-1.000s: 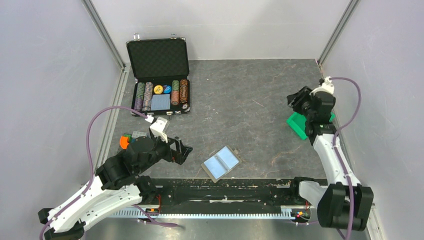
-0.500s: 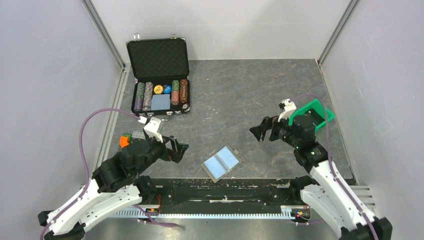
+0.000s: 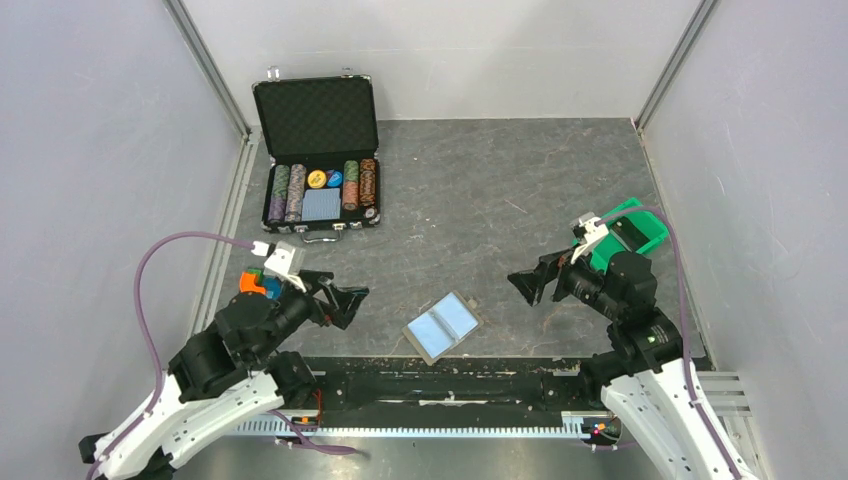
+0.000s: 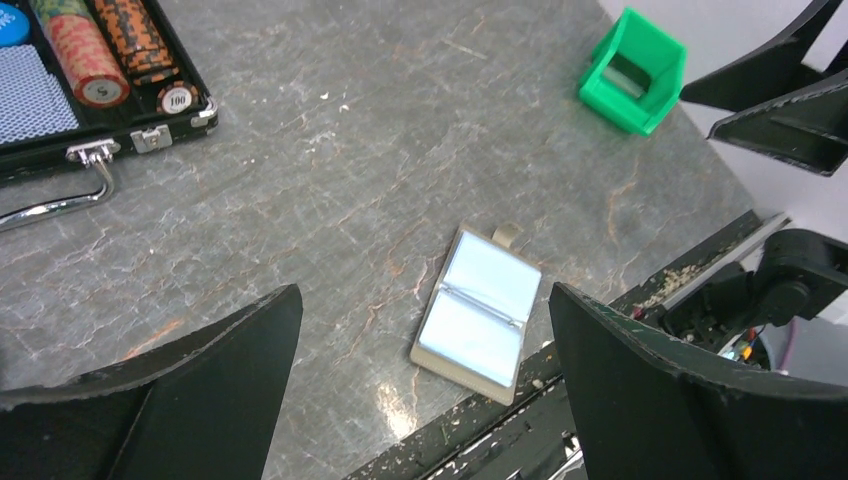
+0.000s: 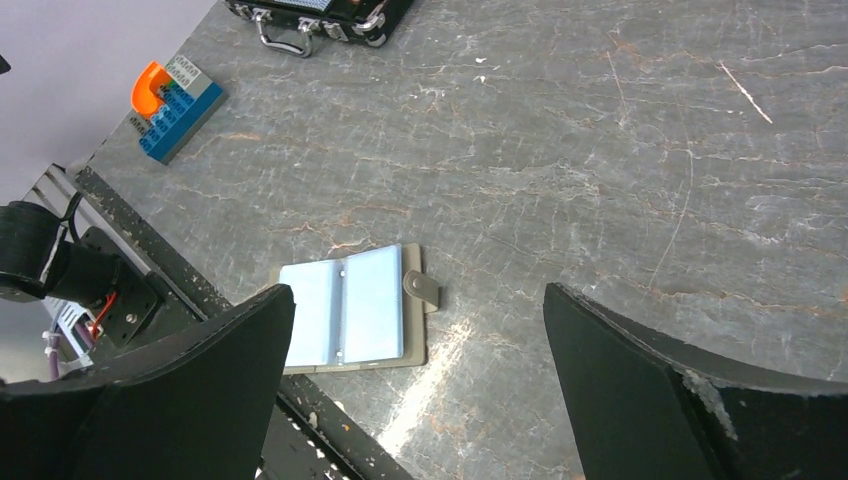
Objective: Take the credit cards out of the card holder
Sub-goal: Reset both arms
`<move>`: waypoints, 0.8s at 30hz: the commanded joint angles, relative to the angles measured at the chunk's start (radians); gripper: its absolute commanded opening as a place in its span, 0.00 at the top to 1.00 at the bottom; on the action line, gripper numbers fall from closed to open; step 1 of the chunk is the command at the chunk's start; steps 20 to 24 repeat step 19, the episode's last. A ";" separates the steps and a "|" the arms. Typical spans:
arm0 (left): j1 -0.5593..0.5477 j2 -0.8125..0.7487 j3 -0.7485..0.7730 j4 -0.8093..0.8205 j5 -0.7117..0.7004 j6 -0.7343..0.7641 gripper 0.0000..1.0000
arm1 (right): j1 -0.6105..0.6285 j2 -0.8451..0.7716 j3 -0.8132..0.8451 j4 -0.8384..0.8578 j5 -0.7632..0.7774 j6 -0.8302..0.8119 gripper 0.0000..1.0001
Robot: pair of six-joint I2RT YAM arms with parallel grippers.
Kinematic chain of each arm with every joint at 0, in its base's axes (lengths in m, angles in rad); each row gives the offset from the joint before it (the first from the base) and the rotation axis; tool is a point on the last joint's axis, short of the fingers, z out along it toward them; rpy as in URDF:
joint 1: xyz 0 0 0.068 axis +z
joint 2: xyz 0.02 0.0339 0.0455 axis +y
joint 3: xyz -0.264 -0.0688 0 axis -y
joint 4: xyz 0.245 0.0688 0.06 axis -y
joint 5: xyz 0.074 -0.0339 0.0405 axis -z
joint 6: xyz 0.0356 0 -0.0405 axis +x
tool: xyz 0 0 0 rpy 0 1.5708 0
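Grey veined tabletop [image 3: 520, 170], pale walls on three sides. Near its front edge, between the two arms and just beside the black rail [image 3: 450, 385]: card holder [image 3: 443, 327], spread open and flat, inner side up, snap tab [image 5: 422, 288] sticking out from one outer edge. Shows two pale-blue panels inside a tan border, most likely the credit cards [image 5: 372, 300] tucked in their sleeves; number stacked beneath impossible to tell. Looks light, thin and floppy at the fold, so likely to slide or lift whole if tugged by one card alone. Calls, on this reading, for pinning a tan border or the tab with one gripper and pinching a card's exposed edge with the other. Card faces probably slick and stiff, offering little edge to catch while flat against the table.

Left gripper [image 3: 355, 303]: spread wide, grasping nothing, held above the table to the holder's left and apart from it. Right gripper [image 3: 522, 289]: likewise parted and empty, off to the holder's right, pointing toward it.

Farther out: green bin [image 3: 630, 232] behind the right arm, open black chip case [image 3: 318, 155] at the far left, small block of toy bricks [image 3: 255, 281] by the left arm. Nothing lying between either gripper and the holder — only the rail close by, likely to crowd a low approach from the near side.
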 commanded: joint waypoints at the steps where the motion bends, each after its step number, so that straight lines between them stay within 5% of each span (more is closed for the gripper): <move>1: 0.000 -0.054 -0.020 0.066 0.005 -0.003 0.00 | 0.005 -0.026 0.005 -0.010 -0.025 0.017 0.02; 24: 0.000 -0.078 -0.026 0.066 0.005 -0.008 0.00 | 0.005 -0.027 -0.031 0.110 -0.042 0.094 0.02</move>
